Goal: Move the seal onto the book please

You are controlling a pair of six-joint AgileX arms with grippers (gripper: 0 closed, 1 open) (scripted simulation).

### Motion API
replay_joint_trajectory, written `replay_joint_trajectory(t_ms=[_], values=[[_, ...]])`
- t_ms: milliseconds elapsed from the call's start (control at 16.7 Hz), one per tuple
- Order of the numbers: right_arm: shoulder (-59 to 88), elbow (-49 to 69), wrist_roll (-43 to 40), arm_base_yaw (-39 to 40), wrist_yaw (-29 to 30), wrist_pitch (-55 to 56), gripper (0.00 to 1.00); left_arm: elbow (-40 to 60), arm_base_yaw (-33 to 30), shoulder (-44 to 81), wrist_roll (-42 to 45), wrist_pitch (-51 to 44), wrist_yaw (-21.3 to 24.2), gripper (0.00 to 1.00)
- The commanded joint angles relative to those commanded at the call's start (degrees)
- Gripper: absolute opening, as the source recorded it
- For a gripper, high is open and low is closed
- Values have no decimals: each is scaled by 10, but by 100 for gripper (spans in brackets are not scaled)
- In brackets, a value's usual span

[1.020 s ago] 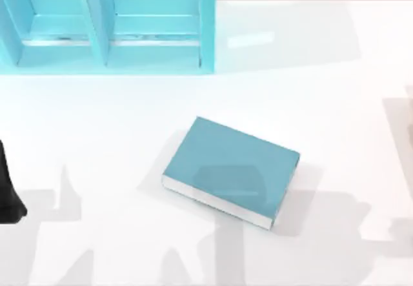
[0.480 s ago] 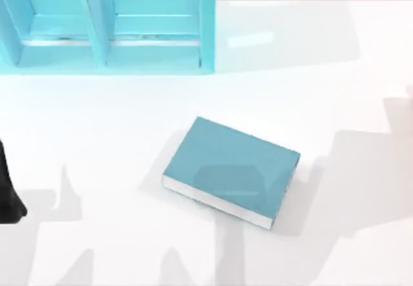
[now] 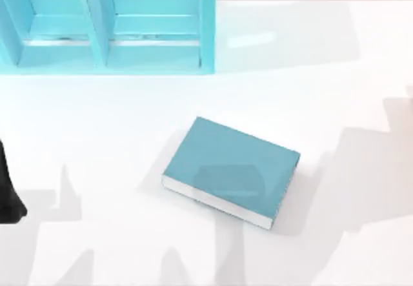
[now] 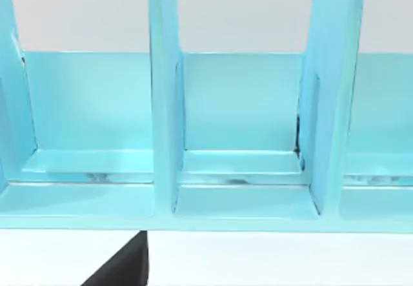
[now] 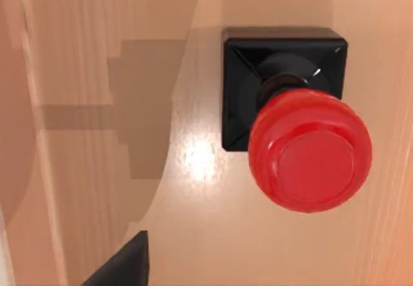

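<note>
Only the shadows differ over the last second: the broad grey shadow on the table's [image 3: 116, 118] right half has pulled away from the book's right corner and now sits more to the right edge. The book [image 3: 230, 172] has not moved, lying flat and skewed around the middle of the table, nearer the front edge than the turquoise shelf unit [image 3: 106, 24] at the back left corner. Its cover is bare, nothing on it.

My read: the right arm is shifting somewhere off the right side, lining up on the seal (no grasp yet).

The seal [image 5: 290, 121] appears in the right wrist view, seen from almost straight above: black square base, glossy red knob leaning toward the camera, standing on a tan wood-grain surface [image 5: 97, 105]. Nothing is touching it. The right gripper's jaw state can't be told from here.

The left arm [image 3: 8, 192] stays parked at the table's left edge; its wrist camera looks at the shelf's compartments, and its jaws can't be judged either.

So the task is barely begun: seal apart from the book, pickup and carry both ahead.
</note>
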Motion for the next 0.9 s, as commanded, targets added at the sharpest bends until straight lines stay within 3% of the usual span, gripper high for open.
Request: replay_joint_trajectory(t_ms=[600, 900], values=[[29, -164, 2, 0, 0, 194, 100, 0, 0, 0, 0, 0, 0, 100], [33, -183, 2, 0, 0, 215, 100, 0, 0, 0, 0, 0, 0, 100]])
